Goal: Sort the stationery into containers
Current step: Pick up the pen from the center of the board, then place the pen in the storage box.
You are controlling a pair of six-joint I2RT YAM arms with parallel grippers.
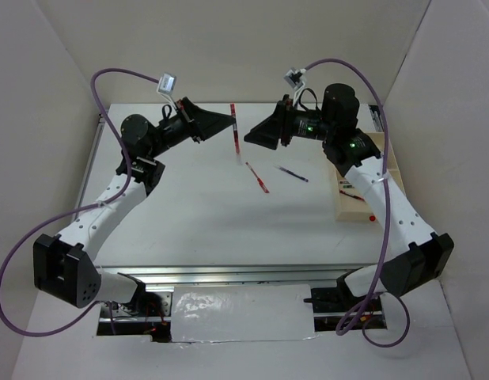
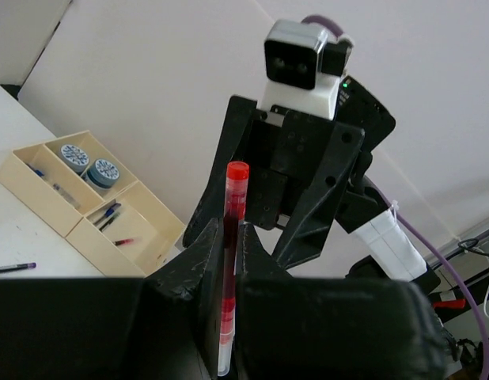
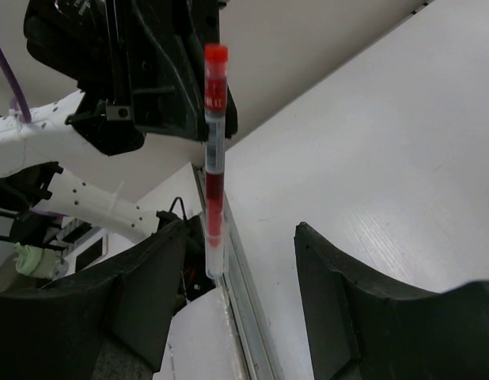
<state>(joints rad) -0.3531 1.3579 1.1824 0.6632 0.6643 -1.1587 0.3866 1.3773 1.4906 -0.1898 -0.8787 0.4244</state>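
My left gripper point(image 1: 227, 120) point(image 2: 229, 237) is shut on a red pen point(image 1: 235, 127) point(image 2: 233, 229) and holds it above the far middle of the table. My right gripper point(image 1: 257, 136) point(image 3: 240, 265) is open, facing the left one. In the right wrist view the red pen point(image 3: 214, 150) shows upright, its lower end just inside my left finger point(image 3: 142, 301); I see no contact. A red pen point(image 1: 258, 178) and a dark pen point(image 1: 293, 173) lie on the table. The beige tray point(image 1: 357, 207) point(image 2: 27, 186) holds two patterned rolls point(image 2: 74, 154) point(image 2: 104, 172) and some pens point(image 2: 108, 214). The white bottle is not seen.
The right arm point(image 1: 387, 198) lies over part of the tray at the table's right side. White walls close in the table on the left, back and right. A metal rail point(image 1: 229, 273) runs along the near edge.
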